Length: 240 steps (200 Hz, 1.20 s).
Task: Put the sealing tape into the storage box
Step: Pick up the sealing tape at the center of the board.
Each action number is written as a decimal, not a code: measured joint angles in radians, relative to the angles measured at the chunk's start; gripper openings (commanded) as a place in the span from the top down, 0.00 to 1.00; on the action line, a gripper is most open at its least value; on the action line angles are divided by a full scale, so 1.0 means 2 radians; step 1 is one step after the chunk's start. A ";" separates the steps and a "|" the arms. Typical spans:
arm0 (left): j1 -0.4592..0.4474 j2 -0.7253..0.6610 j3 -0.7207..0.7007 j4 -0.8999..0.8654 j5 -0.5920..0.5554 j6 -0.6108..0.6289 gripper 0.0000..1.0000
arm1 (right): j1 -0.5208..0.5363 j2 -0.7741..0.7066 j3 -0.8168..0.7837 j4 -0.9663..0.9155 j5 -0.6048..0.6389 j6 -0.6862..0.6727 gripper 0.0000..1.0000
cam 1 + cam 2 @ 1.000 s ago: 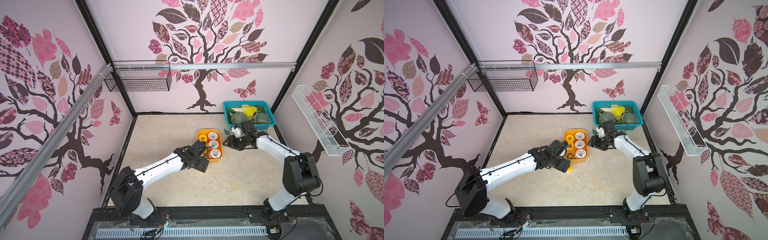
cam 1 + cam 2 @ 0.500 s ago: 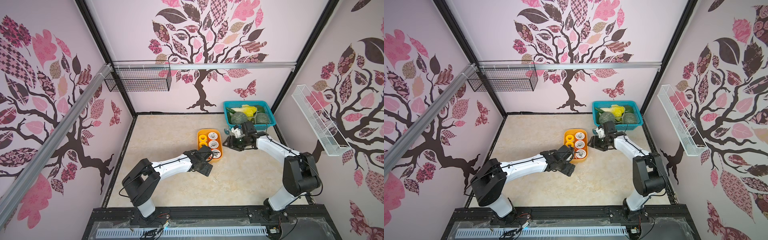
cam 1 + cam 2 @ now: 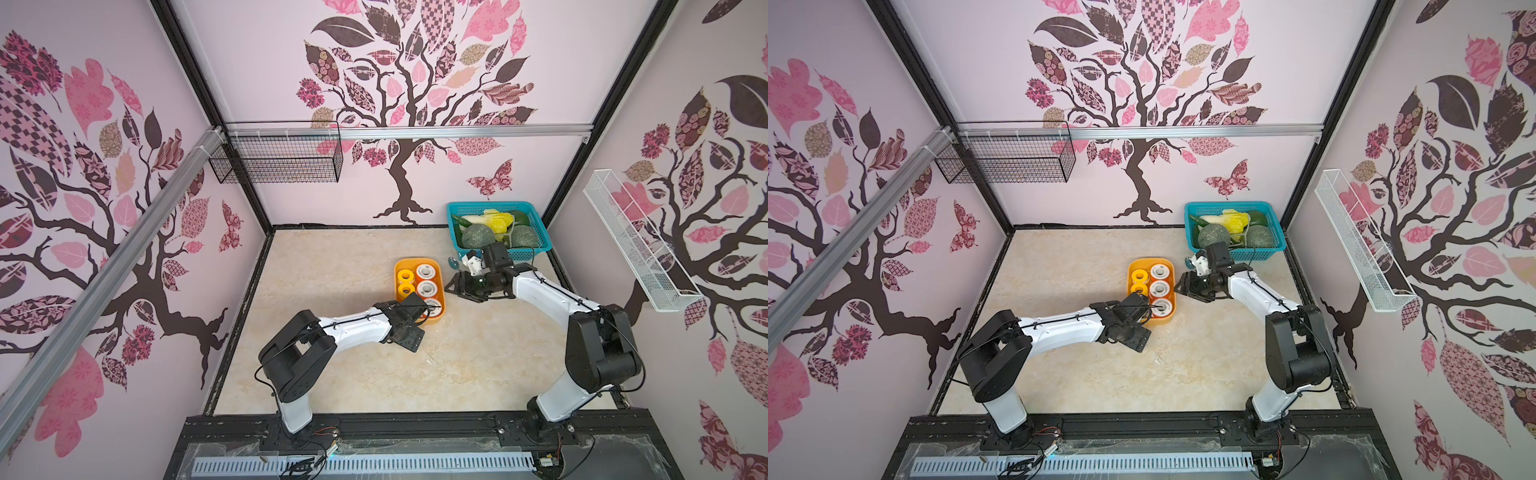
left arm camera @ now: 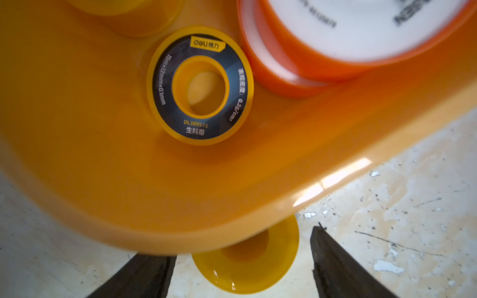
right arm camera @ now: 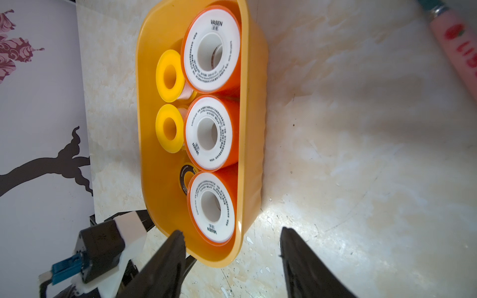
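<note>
Left gripper [image 4: 236,245] fingers stand spread either side of a yellow spool [image 4: 247,271] on the table [image 4: 387,206], just outside the storage box [image 4: 129,180]; right gripper [image 5: 231,231] fingers parted, empty, beside the box; six sealing tape spools [image 5: 209,133] lie inside.

Left arm [image 3: 353,328]: its black shoulder/elbow block has swung inward twd the R, ending much nearer the shallow yellow-orange plastic storage box [image 3: 411,260]. White forearm now lies more crosswise. Left gripper [image 3: 417,305] nudged slightly twd the box's near end. Small all-yellow sealing tape spool [image 4: 245,260], glimpsed beside the wrist 1 s ago, is now hidden in both top views.
</note>
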 measured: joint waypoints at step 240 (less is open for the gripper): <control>0.000 0.015 0.013 -0.002 -0.021 -0.007 0.39 | 0.000 0.013 0.000 -0.001 -0.011 0.000 0.37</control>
